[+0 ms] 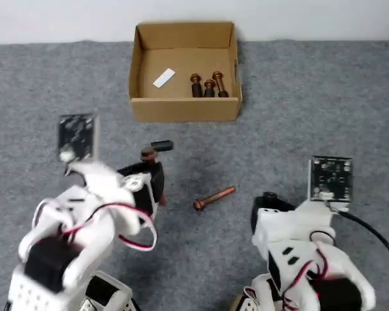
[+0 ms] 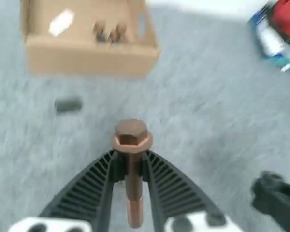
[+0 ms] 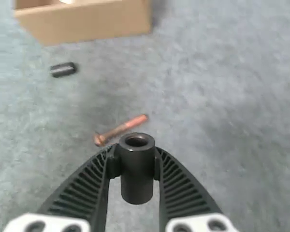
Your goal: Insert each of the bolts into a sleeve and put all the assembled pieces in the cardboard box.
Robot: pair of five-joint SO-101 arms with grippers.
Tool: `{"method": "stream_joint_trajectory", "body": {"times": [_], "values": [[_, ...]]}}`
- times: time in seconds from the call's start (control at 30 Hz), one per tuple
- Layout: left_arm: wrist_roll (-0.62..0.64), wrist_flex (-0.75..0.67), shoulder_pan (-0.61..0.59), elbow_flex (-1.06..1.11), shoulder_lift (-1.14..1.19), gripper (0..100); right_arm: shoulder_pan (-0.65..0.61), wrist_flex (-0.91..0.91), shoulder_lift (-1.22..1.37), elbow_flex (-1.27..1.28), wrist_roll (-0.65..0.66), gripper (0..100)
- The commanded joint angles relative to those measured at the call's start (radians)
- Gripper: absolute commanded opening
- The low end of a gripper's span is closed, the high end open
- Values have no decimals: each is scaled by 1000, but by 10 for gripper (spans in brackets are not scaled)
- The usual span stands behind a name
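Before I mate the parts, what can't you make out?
High view: how the right pincer grips its sleeve, mostly covered by that arm's body.
Left wrist view: assembled pieces in the cardboard box, too blurred to count.
Right wrist view: box interior, cut off by the frame edge.

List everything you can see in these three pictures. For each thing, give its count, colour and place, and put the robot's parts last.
cardboard box: one, brown, open-topped, at the far middle of the table.
assembled pieces: three, copper bolts in dark sleeves, inside the box towards its right side.
white slip: one, white, on the box floor left of the pieces.
loose sleeve: one, black, lying on the mat in front of the box.
loose bolt: one, copper, lying on the mat between the arms.
held bolt: one, copper, in the left gripper.
held sleeve: one, black, in the right gripper.
mat: one, grey, covering the table.
left gripper: one, black fingers, shut on the held bolt.
right gripper: one, black fingers, shut on the held sleeve.
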Motion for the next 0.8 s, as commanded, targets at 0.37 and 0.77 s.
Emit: {"method": "stream_joint_trajectory", "body": {"times": [0.37,0.77], "values": [[25,-206,11,31,-198,5,-438,-229,-394,324,-8,8],[78,-262,133,33,-236,5,-599,-392,-363,351,196,9]]}}
